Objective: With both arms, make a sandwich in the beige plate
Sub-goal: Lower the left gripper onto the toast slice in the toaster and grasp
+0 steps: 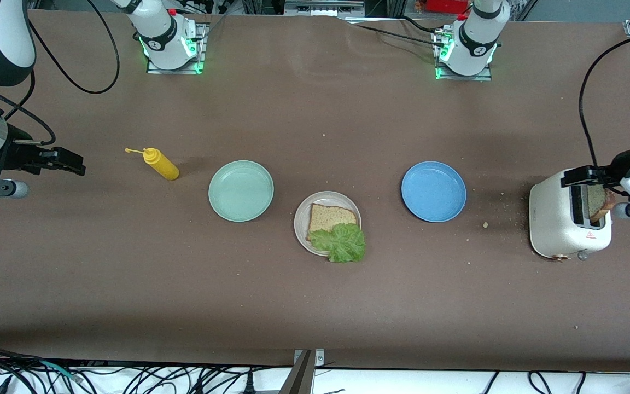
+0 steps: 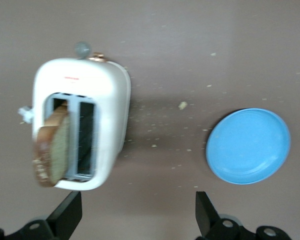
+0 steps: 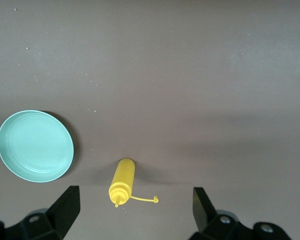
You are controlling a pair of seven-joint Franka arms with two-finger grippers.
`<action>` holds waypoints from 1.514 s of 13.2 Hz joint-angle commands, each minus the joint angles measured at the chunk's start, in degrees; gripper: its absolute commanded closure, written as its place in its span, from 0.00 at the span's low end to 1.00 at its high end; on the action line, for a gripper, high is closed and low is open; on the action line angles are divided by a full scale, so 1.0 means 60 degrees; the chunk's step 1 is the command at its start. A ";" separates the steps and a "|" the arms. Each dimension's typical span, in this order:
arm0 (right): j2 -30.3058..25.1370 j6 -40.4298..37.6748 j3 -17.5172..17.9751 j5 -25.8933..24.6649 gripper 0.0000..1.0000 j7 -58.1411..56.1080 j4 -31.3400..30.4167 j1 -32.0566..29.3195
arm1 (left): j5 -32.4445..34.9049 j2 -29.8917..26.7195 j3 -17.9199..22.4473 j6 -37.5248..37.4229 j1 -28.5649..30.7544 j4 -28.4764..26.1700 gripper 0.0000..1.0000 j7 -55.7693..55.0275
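Note:
The beige plate (image 1: 300, 218) sits mid-table with one slice of speckled brown bread (image 1: 331, 216) on it and a frilly green lettuce leaf (image 1: 343, 243) lying over the slice's nearer edge and the plate rim. A second bread slice (image 1: 599, 202) stands in a slot of the white toaster (image 1: 566, 224) at the left arm's end; it also shows in the left wrist view (image 2: 52, 150). My left gripper (image 1: 585, 176) (image 2: 135, 217) is open and empty, up over the toaster. My right gripper (image 1: 69, 160) (image 3: 135, 210) is open and empty, above the table at the right arm's end.
A mint green plate (image 1: 241, 190) (image 3: 35, 146) and a blue plate (image 1: 433, 191) (image 2: 248, 146) flank the beige plate. A yellow squeeze bottle (image 1: 161, 163) (image 3: 122, 181) lies on its side beside the mint plate. Crumbs are scattered between the toaster (image 2: 107, 100) and the blue plate.

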 commanded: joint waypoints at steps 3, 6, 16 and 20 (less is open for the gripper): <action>-0.0268 0.0009 0.0107 -0.0139 0.00 -0.0049 -0.0265 -0.0073 | 0.0531 0.0103 -0.0083 0.0295 0.0755 -0.0124 0.00 0.1030; -0.0254 0.0009 0.0107 -0.0110 0.00 -0.0049 -0.0251 -0.0087 | 0.0516 0.0381 -0.0083 0.0880 0.1356 -0.0372 0.00 0.1749; -0.0225 0.0068 0.0093 -0.0080 0.00 -0.0034 -0.0251 -0.0102 | 0.0516 0.0543 -0.0083 0.3050 0.2045 -0.2102 1.00 0.3530; -0.0225 0.0083 0.0093 -0.0066 0.00 -0.0034 -0.0251 -0.0087 | 0.0501 0.0500 -0.0098 0.3035 0.2178 -0.1956 1.00 0.4563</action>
